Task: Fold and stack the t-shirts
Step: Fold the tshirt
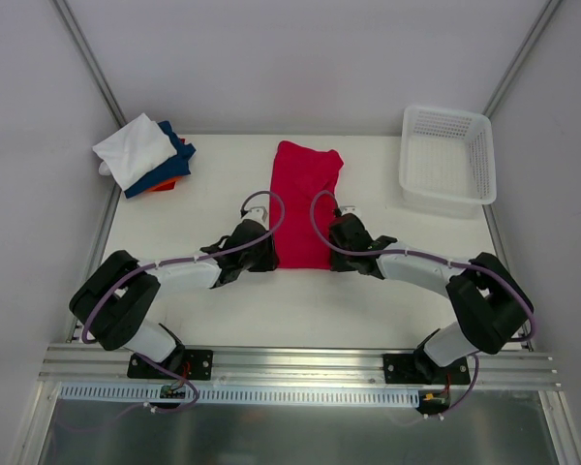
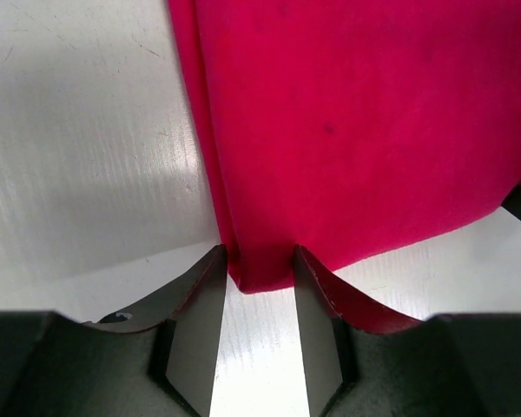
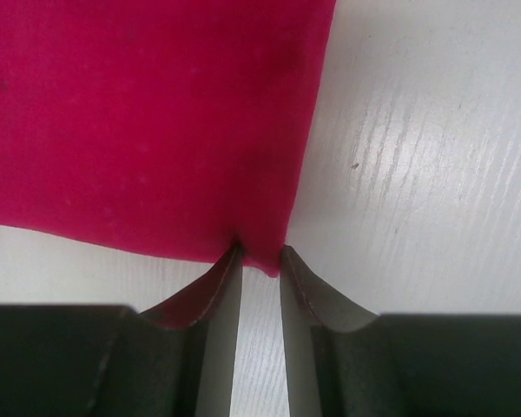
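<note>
So the crimson-red cloth t-shirt [image 1: 304, 199] is lying flat on the white counter [image 1: 223, 203], folded into a long narrow strip that runs away from the arms. Both arms are reaching in at its near end, one on each corner.

The left tool [image 2: 260, 265] is at the shirt's near-left corner. In the left wrist view the corner sits right between the two fingers and the cloth touches both of them, but there's a fair gap between the fingers and the cloth isn't bunched up. Honestly can't tell if it's properly clamped or just sitting around it.

The right tool [image 3: 260, 256] is at the shirt's near-right corner. Here the fingers are much closer together and the cloth puckers where they meet it, so that one looks pinched onto the corner.

Off to the left of the red shirt's far end, well apart from it, there's a small pile: a folded white t-shirt [image 1: 134, 150] on top, a dark blue t-shirt [image 1: 174, 160] under it, and a bit of an orange t-shirt [image 1: 160, 184] poking out at the bottom edge.

Off to the right of the red shirt's far end, also well apart, sits a white plastic lattice basket [image 1: 447, 158].
</note>
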`<action>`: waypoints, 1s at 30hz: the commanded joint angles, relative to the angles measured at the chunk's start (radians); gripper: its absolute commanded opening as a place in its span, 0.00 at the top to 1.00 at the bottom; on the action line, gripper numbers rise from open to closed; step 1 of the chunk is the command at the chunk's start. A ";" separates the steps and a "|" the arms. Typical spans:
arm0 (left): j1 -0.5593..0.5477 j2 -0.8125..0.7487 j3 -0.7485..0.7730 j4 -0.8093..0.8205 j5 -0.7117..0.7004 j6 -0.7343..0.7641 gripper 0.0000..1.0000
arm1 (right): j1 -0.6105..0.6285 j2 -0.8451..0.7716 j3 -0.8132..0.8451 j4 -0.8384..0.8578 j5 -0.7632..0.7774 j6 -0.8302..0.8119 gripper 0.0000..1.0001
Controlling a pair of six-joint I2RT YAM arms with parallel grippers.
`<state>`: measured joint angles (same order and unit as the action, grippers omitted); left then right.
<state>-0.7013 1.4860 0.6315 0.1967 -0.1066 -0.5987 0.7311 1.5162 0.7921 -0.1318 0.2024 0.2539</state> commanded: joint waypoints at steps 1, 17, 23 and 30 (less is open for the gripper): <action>-0.013 0.008 0.014 0.018 -0.001 -0.026 0.64 | 0.008 0.010 0.030 0.029 0.003 0.015 0.73; -0.040 0.091 0.042 0.029 -0.005 -0.039 0.83 | 0.013 0.049 0.012 0.057 -0.001 0.022 0.85; -0.055 0.122 0.056 0.029 -0.008 -0.041 1.00 | 0.014 0.047 -0.005 0.067 0.000 0.031 0.98; -0.096 0.085 0.036 0.009 -0.024 -0.056 1.00 | 0.037 0.004 -0.034 0.055 0.019 0.041 0.99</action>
<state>-0.7666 1.5848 0.6731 0.2417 -0.1249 -0.6415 0.7471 1.5616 0.7822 -0.0803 0.2096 0.2741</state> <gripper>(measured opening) 0.020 0.018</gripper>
